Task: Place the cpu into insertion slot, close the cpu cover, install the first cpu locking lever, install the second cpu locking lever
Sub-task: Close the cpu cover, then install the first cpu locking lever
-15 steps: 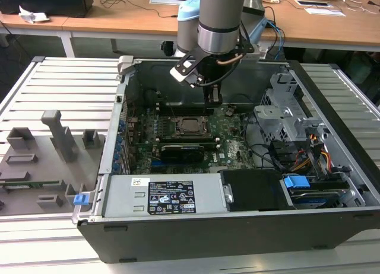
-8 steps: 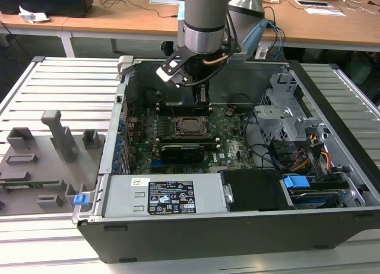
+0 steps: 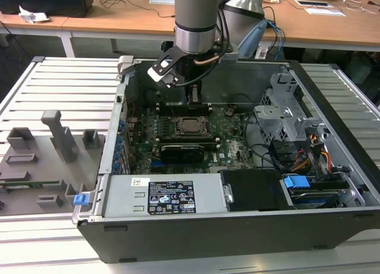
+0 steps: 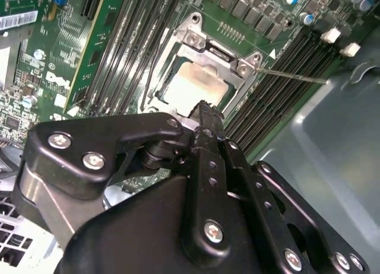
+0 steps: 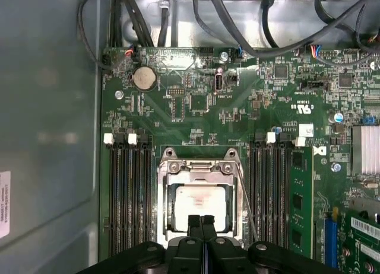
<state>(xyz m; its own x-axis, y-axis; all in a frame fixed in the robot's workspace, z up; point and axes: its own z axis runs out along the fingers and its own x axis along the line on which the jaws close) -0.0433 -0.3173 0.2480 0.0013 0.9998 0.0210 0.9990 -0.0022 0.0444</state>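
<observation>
The cpu lies flat in the insertion slot, its silver top showing through the window of the cpu cover. The cover lies down over the chip. In the exterior view the cpu sits mid-board inside the open computer case. My gripper hangs over one edge of the socket with its two black fingers shut together and nothing between them. It is also seen at gripper and gripper. A thin metal locking lever angles out from a socket corner; lever runs beside the cover.
Memory slots flank the socket on both sides. A long black expansion card lies just in front of it. The case wall, a metal drive cage and cables stand close by. Grey fixtures sit on the exterior view's left.
</observation>
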